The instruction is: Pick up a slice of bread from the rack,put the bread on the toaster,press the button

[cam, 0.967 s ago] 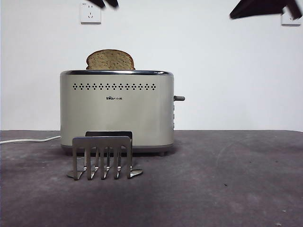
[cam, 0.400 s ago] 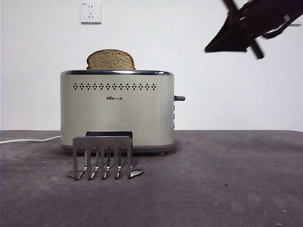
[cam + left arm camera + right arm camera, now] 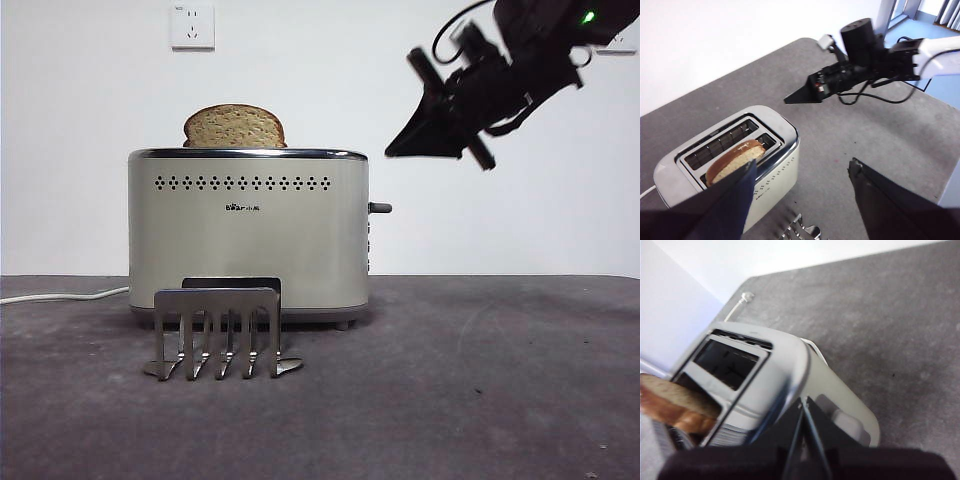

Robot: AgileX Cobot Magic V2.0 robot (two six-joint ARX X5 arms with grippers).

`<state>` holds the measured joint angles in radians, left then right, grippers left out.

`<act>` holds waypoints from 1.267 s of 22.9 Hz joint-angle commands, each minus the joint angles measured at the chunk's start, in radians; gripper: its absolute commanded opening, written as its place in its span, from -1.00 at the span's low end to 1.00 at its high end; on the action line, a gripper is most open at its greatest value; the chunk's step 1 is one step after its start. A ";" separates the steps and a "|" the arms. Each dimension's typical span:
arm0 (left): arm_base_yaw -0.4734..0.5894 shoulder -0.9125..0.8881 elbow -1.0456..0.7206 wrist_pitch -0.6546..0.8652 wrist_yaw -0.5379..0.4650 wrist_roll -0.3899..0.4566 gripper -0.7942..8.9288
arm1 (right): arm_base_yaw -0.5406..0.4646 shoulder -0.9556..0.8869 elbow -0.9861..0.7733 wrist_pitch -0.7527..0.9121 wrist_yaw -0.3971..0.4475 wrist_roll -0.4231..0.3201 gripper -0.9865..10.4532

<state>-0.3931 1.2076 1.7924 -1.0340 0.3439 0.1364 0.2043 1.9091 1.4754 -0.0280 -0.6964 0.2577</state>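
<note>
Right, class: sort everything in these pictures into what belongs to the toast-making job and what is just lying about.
Job:
slice of bread, standing in a toaster slot
toaster
lever
rack, no bread in it
right claw, shut, above the lever
left claw, open

Lying about:
wall socket
white cable

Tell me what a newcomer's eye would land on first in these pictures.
The cream toaster standing mid-table, with the bread poking up from one of its slots. Next, the right gripper, dark and shut to a point, hanging in the air above the toaster's grey lever. In front of the toaster stands the small metal rack, with no bread in it.
</note>
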 commanded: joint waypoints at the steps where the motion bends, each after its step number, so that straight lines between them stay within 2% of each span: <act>1: 0.000 -0.006 0.002 -0.003 0.004 -0.011 -0.19 | 0.019 0.044 0.019 0.006 0.025 0.002 -0.85; 7: 0.000 -0.006 0.002 -0.010 0.005 -0.011 -0.19 | 0.034 0.105 0.021 0.043 0.053 -0.005 -0.85; 10: 0.000 -0.006 0.002 -0.010 0.004 -0.010 -0.19 | 0.037 0.133 0.021 0.042 0.100 -0.005 -0.85; 13: 0.000 -0.006 0.002 -0.010 0.004 -0.010 -0.19 | 0.037 0.163 0.021 0.031 0.100 -0.005 -0.85; 14: 0.000 -0.006 0.002 -0.009 0.003 -0.010 -0.19 | 0.038 0.172 0.021 0.014 0.100 -0.015 -0.85; 17: 0.000 -0.006 0.002 -0.008 0.002 -0.009 -0.19 | 0.053 0.192 0.021 -0.060 0.106 -0.106 -0.85; 23: 0.000 -0.006 0.002 -0.008 0.000 -0.005 -0.19 | 0.069 0.205 0.021 -0.105 0.105 -0.145 -0.85; 29: 0.000 -0.006 0.002 -0.008 -0.001 -0.005 -0.19 | 0.087 0.208 0.020 -0.157 0.151 -0.206 -0.85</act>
<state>-0.3931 1.2057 1.7924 -1.0462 0.3435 0.1364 0.2703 2.0747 1.5265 -0.1184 -0.5327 0.0708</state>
